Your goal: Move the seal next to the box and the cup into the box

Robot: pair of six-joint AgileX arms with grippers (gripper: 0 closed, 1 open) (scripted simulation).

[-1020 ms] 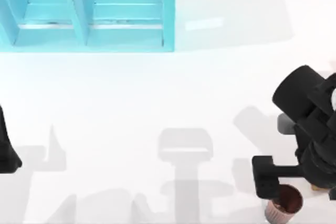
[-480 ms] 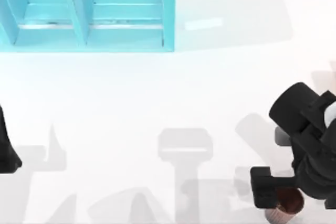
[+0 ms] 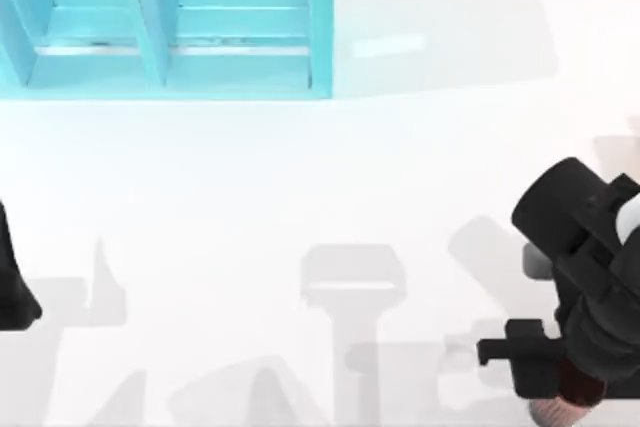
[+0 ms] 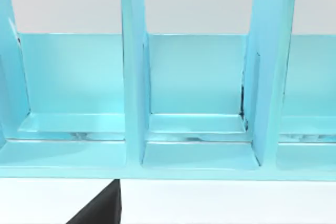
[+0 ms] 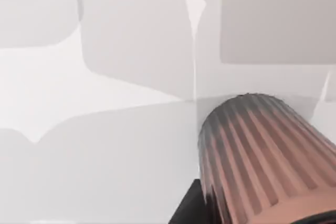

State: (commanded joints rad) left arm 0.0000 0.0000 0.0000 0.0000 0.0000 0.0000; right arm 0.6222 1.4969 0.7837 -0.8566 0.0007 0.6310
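My right claw [image 3: 560,387] has come down over the cup [image 3: 568,402] at the tabletop's [image 3: 300,177] near right edge; whether its fingers have closed, I cannot tell. The lift toward the far-left box [image 3: 170,22] seems next, while my left arm waits at the left edge.

No text, labels or numbers readable — none anywhere.

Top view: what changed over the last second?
The right pincer dropped toward the table's near edge over the cup, covering more of it; whether it has hold of the cup, I cannot tell. The cup shifted slightly toward the right and the near edge. The left arm stayed parked at the left edge, and the blue box did not move.
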